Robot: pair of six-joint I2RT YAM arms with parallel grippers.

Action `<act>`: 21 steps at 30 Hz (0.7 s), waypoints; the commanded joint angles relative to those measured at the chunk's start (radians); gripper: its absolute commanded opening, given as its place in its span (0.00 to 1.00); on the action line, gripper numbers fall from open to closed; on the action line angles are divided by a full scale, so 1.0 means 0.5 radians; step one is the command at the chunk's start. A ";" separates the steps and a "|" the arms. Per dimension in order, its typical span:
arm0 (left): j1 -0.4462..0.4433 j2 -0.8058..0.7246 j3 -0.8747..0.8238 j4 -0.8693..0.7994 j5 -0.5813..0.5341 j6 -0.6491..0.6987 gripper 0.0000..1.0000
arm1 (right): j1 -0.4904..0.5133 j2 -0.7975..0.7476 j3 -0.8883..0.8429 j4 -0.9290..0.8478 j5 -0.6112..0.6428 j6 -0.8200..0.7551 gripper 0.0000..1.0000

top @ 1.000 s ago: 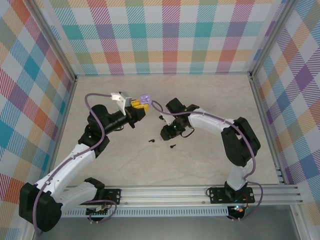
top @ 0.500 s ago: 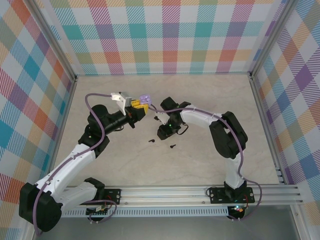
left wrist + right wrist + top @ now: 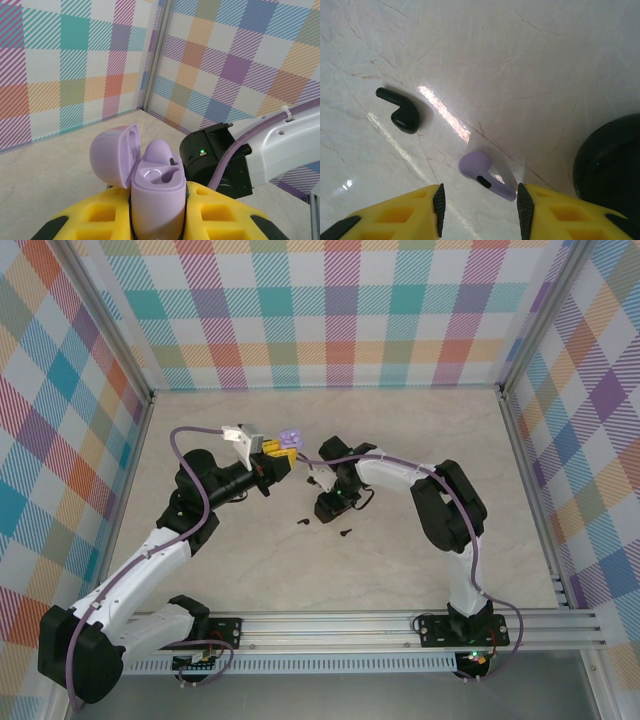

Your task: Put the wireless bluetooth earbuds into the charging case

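Slippage is the main risk from here. Nearest, black earbuds (image 3: 303, 522) lie loose on the worktop (image 3: 420, 440); a sweeping arm could scatter them. Beyond, the right pincer (image 3: 480, 199) hangs with fingers apart, straddling a lilac earbud (image 3: 485, 176) that lies flat on the worktop, with a black case (image 3: 610, 160) near it. Closing off-centre on the rounded head would likely squirt the earbud sideways or against that case. Farthest, the left pincer (image 3: 156, 215) is clamped on the open lilac case (image 3: 156, 192), held off the worktop; a hard insertion could twist it in the grip.

Round black case (image 3: 614, 165) partly off-frame.
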 commanded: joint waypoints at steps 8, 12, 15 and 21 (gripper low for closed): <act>0.020 -0.007 -0.006 0.009 0.012 -0.027 0.03 | 0.014 0.053 0.040 -0.034 -0.048 -0.021 0.28; 0.015 -0.008 -0.007 0.010 0.012 -0.030 0.03 | 0.015 0.041 0.013 -0.013 -0.030 0.060 0.24; 0.016 -0.005 -0.009 0.011 0.011 -0.031 0.03 | 0.018 0.042 0.000 -0.008 -0.030 0.084 0.20; 0.012 -0.010 -0.018 0.014 0.006 -0.034 0.03 | 0.037 0.006 -0.015 0.017 -0.026 0.127 0.24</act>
